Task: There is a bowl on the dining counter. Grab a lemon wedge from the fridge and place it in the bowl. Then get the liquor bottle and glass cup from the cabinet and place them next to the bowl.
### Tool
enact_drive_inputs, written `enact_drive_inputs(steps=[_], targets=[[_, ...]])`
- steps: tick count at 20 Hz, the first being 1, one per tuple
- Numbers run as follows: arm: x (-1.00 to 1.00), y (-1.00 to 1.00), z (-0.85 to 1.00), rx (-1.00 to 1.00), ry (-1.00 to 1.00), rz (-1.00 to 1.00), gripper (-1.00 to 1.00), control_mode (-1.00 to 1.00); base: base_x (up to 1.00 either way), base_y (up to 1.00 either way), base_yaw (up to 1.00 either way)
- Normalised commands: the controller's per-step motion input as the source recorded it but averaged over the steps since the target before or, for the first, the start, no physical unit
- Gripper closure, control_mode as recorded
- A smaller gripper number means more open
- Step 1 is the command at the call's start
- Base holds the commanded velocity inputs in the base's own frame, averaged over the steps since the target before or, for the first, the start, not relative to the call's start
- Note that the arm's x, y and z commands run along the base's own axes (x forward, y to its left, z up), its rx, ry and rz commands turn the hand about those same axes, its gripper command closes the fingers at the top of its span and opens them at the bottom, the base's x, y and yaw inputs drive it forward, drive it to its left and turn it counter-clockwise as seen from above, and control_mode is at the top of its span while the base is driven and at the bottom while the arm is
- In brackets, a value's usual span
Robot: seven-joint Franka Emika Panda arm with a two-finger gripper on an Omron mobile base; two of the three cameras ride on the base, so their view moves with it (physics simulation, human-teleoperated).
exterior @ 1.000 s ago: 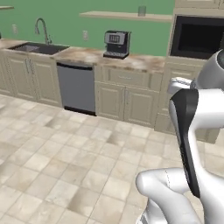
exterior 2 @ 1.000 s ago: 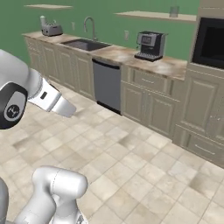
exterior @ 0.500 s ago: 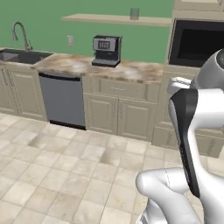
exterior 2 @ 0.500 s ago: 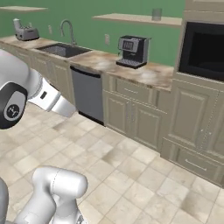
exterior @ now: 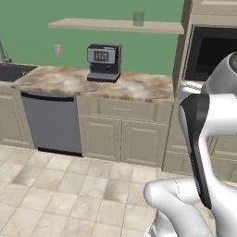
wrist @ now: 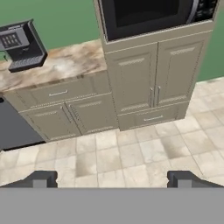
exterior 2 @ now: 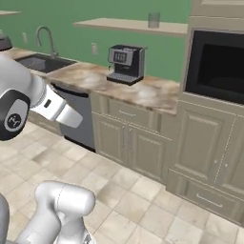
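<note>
My gripper (wrist: pixel 111 180) is open in the hand view, its two dark fingertips (wrist: pixel 40 179) far apart with nothing between them. It hangs over tiled floor and faces a tall cream cabinet column (wrist: pixel 153 83) with a built-in black oven (wrist: pixel 148 15). My white arm (exterior: pixel 199 139) rises in the left base view, and my arm (exterior 2: pixel 28 95) stands at the left in the right base view. The bowl, dining counter, lemon wedge, fridge and liquor bottle are out of view.
A marbled worktop (exterior: pixel 134 88) over cream doors carries a black coffee machine (exterior: pixel 104 62). A grey dishwasher (exterior: pixel 51 122) sits left of it, and a sink (exterior 2: pixel 40 62) further left. A wall shelf (exterior: pixel 115 25) holds a small greyish vessel (exterior: pixel 138 18). Beige floor tiles (exterior: pixel 69 194) lie ahead.
The whole scene has slid left in both base views, so the camera has moved: sink and dishwasher drift off left, the oven column comes in closer. The gripper stays open.
</note>
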Motion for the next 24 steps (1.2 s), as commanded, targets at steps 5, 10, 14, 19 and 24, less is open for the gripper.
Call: enact_drive_inputs(steps=[5, 10, 14, 19, 24], targets=[[0.00, 0.00, 0.00, 0.00, 0.00, 0.00, -1.00, 1.00, 1.00, 0.27, -0.23], [0.00, 0.00, 0.00, 0.00, 0.00, 0.00, -1.00, 1.00, 1.00, 0.25, -0.20], [0.00, 0.00, 0.00, 0.00, 0.00, 0.00, -1.00, 1.00, 1.00, 0.29, -0.20], [0.00, 0.00, 0.00, 0.00, 0.00, 0.00, -1.00, 1.00, 1.00, 0.27, -0.19], [0.00, 0.00, 0.00, 0.00, 0.00, 0.00, -1.00, 1.00, 0.90, 0.16, -0.18]])
